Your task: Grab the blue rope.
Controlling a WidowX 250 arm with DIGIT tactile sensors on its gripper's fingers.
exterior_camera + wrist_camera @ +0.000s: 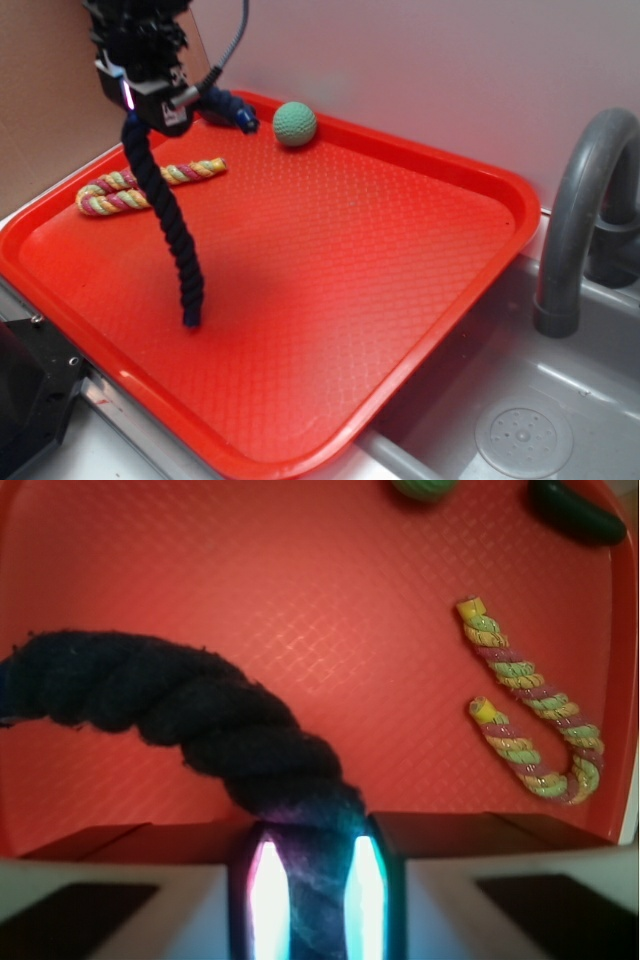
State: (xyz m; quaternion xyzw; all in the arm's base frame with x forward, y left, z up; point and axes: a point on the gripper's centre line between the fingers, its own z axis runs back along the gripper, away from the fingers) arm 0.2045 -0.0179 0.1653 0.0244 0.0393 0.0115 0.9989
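1. Exterior view: even, diffuse lighting; a soft shadow is cast on the red tray (400, 250) below the blue rope (165, 215).
2. Wrist view: the near rope is blurred; the gripper's lit pads (268, 890) are overexposed.

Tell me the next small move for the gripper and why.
Probably lift a little higher. The gripper is shut on the blue rope, which hangs down with its lower end apparently touching the red tray. A short rise should clear it, confirming the grab.

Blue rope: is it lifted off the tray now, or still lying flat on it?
Lifted. The blue rope hangs from the gripper, which is shut on it; only its lower end reaches the red tray. Whether that end touches: cannot tell.
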